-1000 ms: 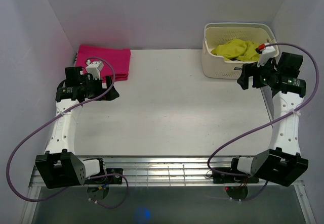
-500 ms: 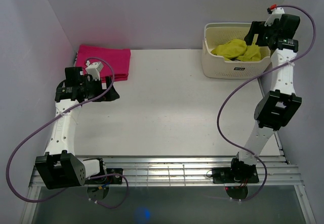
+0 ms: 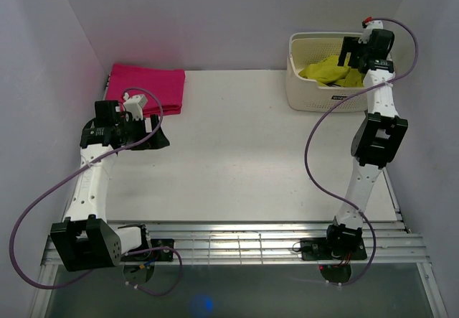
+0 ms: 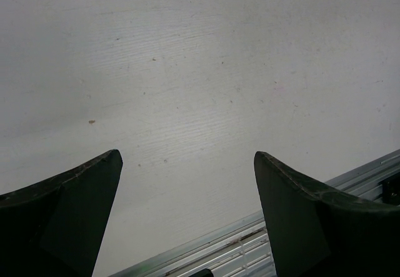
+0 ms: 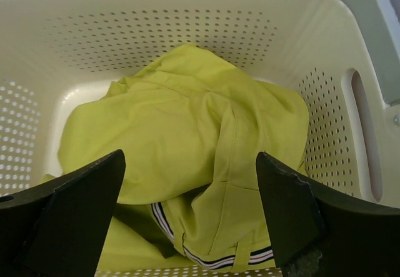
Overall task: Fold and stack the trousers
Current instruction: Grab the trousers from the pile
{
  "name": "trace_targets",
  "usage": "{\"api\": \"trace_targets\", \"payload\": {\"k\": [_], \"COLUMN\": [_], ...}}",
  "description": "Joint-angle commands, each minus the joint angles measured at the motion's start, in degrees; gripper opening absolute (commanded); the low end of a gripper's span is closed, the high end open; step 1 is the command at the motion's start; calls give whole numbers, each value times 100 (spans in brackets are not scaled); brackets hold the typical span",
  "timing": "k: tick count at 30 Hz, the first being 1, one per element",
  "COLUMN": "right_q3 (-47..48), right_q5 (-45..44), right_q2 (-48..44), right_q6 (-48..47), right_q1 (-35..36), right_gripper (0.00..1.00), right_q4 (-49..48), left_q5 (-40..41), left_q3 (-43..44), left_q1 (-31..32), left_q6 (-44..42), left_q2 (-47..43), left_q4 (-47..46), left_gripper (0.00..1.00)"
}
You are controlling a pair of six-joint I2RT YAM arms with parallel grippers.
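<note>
Trousers: the crumpled yellow-green fabric trousers (image 5: 187,133) lie heaped inside the cream perforated plastic basket (image 5: 325,58); in the right wrist view a dark-and-white striped band shows at the heap's 6 o'clock edge
Basket: seen from above, it stands at the 1 o'clock corner of the white table (image 3: 244,146)
Right gripper: the black two-finger right gripper (image 5: 189,164) hangs over the basket with its jaws spread wide and nothing between them; one finger sits at 8 o'clock of the heap and the other at 4 o'clock; whether the tips touch the fabric cannot be told
Left gripper: the black two-finger left gripper (image 4: 187,161) is at the table's 9 o'clock side, jaws wide apart and empty, over bare table top; a ribbed metal rail (image 4: 250,246) crosses its wrist view at 5 o'clock
Cloth: a folded magenta-pink cloth (image 3: 147,85) lies flat at the table's 11 o'clock corner, near the left gripper and at its 12 o'clock, well apart from the basket
</note>
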State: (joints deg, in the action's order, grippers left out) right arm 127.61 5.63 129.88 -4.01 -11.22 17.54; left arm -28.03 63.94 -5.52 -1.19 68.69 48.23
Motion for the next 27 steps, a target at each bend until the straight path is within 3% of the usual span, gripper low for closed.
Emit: {"api": "trace_targets", "payload": {"k": [1,8,14,17,20,21,23,24,27], "right_q3": [97,-131,-96,-8,18,36,62,132,307], "right_q5": [-806,-844,-624,-624,-387,-361,-291,-221,42], "right_q2": [282,608,1038,1153,1179,1162,1127,1048,724], "right_q6": [-21,-29,-302,-293,-311,-311,-311,-285,-197], "right_q1": [41,164,270,279,314,331,340,349,340], "right_gripper": [90,90,100,85,61,48,38,27,12], "right_q4": [-225,-119,-312,-321,-330,-321,-321,-313,-304], "left_q5": [52,61,184,246,237,237,210,202,123], "left_q3": [-110,-110,-189,-207,-224,-216,-189,-180,-128], "left_q1": [-19,-19,-19,-28,-37,-37,-37,-46,-37], "left_q6": [57,66,66,58,58,66,58,58,58], "left_q2": [-189,-198,-250,-294,-303,-286,-277,-259,-268], "left_q4": [-33,-50,55,73,81,82,73,81,73], "left_gripper": [98,98,98,98,98,98,98,98,98]}}
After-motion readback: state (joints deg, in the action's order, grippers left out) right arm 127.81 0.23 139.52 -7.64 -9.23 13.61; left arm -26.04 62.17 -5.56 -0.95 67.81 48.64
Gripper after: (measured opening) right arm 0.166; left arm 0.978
